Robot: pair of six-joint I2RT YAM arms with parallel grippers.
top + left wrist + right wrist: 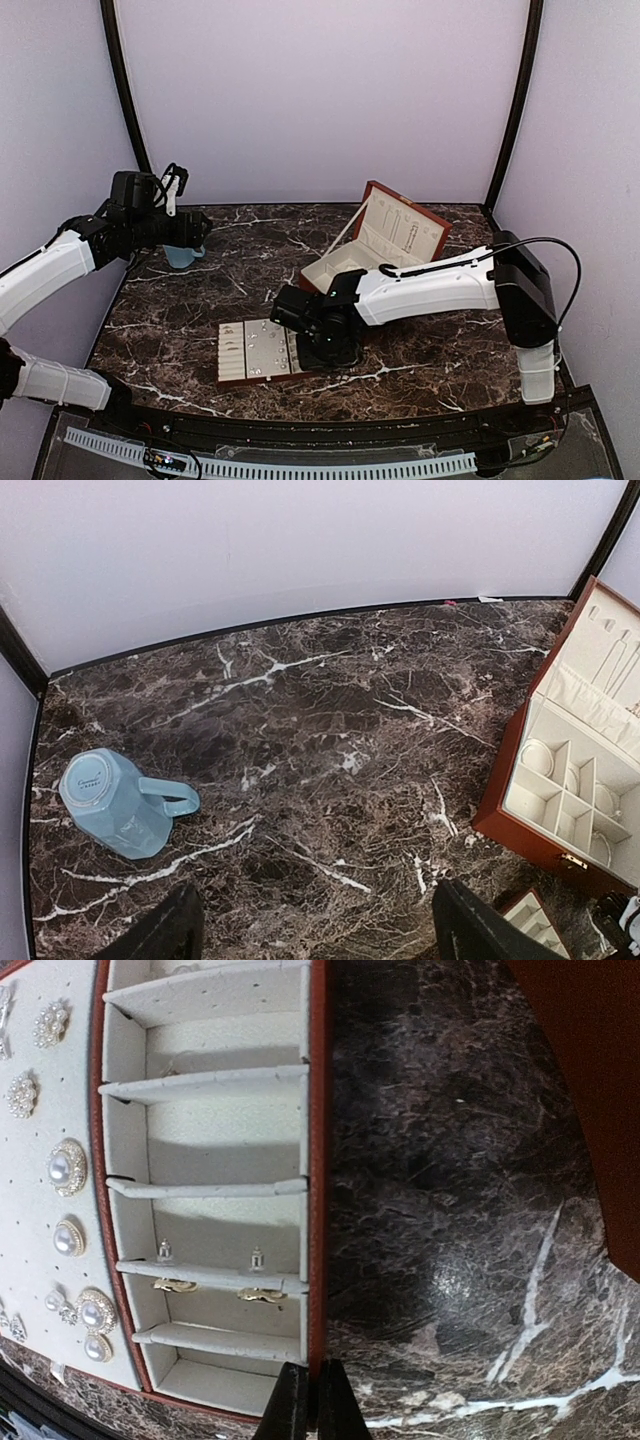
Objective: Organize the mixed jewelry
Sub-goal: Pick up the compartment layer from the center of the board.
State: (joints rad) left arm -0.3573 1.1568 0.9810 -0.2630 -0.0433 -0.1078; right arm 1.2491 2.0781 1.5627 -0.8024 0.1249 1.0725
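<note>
Right gripper (310,1405): pressed together, the compartment tray (318,1160) rim between the tips, 6 o'clock of the wrist view. Left gripper (320,942): spread, empty. Mixed jewelry (66,1166): pearl studs at 9 o'clock, two gold pieces on a divider (215,1282). Best reopened and lowered squarely over one piece, clear of the rim. Resolved singly at the wrist only; mere specks from above, alongside hinged box (395,230) and blue cup (185,255).

A robot test booth in a lab is shown. A marble-patterned table (200,290) is closed in on three sides by plain pale walls (320,90), and two white robot arms (430,288) are mounted at its near edge.
</note>
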